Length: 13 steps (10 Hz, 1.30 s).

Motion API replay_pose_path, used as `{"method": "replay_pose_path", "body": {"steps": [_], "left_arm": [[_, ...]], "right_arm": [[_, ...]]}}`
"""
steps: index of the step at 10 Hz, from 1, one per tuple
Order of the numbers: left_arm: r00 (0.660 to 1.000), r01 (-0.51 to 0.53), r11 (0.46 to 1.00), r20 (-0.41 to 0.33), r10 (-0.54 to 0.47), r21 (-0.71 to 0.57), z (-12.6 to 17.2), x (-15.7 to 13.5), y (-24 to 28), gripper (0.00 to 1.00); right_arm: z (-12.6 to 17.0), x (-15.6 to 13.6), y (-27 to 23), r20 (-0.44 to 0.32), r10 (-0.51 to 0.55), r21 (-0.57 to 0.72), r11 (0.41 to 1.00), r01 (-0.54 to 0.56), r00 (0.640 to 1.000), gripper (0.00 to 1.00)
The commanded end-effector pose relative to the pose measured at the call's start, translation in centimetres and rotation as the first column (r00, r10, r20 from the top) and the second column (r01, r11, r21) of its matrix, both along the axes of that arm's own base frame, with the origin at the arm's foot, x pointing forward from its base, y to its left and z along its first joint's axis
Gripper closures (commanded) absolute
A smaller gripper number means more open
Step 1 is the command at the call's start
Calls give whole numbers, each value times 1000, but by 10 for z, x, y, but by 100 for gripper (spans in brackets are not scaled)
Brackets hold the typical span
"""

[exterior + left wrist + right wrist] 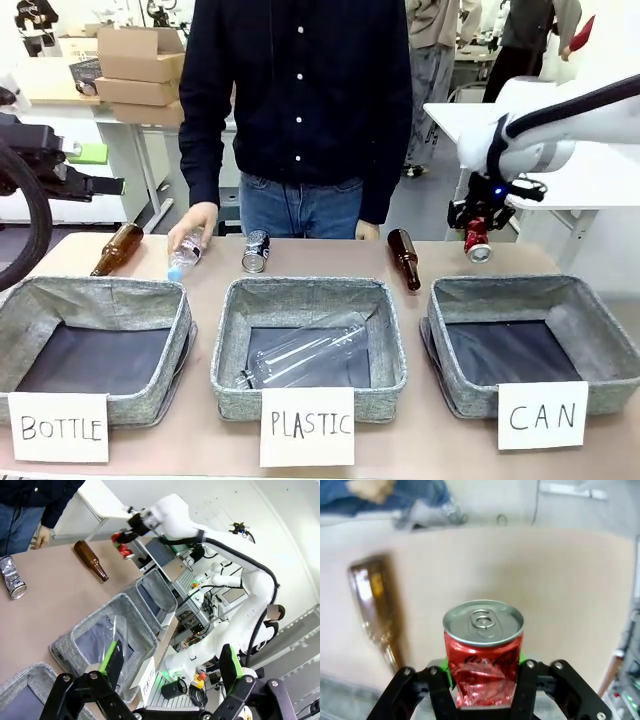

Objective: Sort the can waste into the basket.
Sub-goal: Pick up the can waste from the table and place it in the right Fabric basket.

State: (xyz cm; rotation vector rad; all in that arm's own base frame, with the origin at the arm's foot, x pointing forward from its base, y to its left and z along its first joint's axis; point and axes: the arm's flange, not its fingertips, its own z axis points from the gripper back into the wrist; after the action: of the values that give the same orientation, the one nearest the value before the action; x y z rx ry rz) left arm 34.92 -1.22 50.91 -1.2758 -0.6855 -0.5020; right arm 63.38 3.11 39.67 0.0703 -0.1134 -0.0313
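My right gripper [478, 232] hangs above the table's far right, shut on the shiny red can [477, 244], just behind the basket marked CAN [500, 291]. In the right wrist view the dented red can [483, 650] sits upright between the gripper [482, 679] pads. The silver can with dark print [256, 251] lies on the table behind the middle basket, also seen as the silver can [11, 577] in the left wrist view. My left gripper [172, 662] is open and holds nothing, high above the left side.
A person stands at the far side, one hand [190, 225] on a clear plastic bottle [185, 258]. Brown bottles lie at the back left [117, 249] and right of centre [404, 258]. The PLASTIC basket [228, 340] holds a clear bottle; the BOTTLE basket [30, 300] stands left.
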Motion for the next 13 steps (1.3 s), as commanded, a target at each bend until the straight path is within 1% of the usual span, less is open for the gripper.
{"method": "replay_pose_path", "body": {"steps": [1, 2, 3, 4, 5, 6, 7, 10, 11, 12, 13], "left_arm": [[1000, 3, 1000, 26, -2, -19, 1, 1, -2, 0], [1000, 3, 1000, 26, -2, -19, 1, 1, -2, 0], [1000, 3, 1000, 26, -2, -19, 1, 1, -2, 0], [1000, 3, 1000, 26, -2, -19, 1, 1, -2, 0], [1000, 3, 1000, 26, -2, -19, 1, 1, -2, 0], [1000, 3, 1000, 26, -2, -19, 1, 1, -2, 0], [1000, 3, 1000, 26, -2, -19, 1, 1, -2, 0], [1000, 3, 1000, 26, -2, -19, 1, 1, -2, 0], [1000, 3, 1000, 26, -2, -19, 1, 1, -2, 0], [1000, 3, 1000, 26, -2, -19, 1, 1, -2, 0], [1000, 3, 1000, 26, -2, -19, 1, 1, -2, 0]], "right_arm": [[58, -100, -20, -70, 146, 112, 984, -137, 987, 100], [65, -133, -27, -76, 269, 128, 958, -258, 960, 100], [62, -162, -30, -57, 363, 96, 929, -356, 930, 100], [56, -180, -30, -37, 467, 81, 883, -463, 884, 100], [53, -190, -29, -2, 516, 101, 852, -514, 856, 100], [51, -193, -29, 14, 541, 95, 836, -540, 841, 100], [50, -188, -32, 22, 531, 116, 840, -529, 847, 100], [52, -179, -31, 5, 532, 114, 841, -529, 847, 100], [51, -179, -30, -4, 532, 110, 842, -528, 847, 4], [51, -178, -30, -9, 536, 108, 840, -532, 844, 5], [50, -178, -30, -10, 538, 112, 838, -534, 843, 0]]}}
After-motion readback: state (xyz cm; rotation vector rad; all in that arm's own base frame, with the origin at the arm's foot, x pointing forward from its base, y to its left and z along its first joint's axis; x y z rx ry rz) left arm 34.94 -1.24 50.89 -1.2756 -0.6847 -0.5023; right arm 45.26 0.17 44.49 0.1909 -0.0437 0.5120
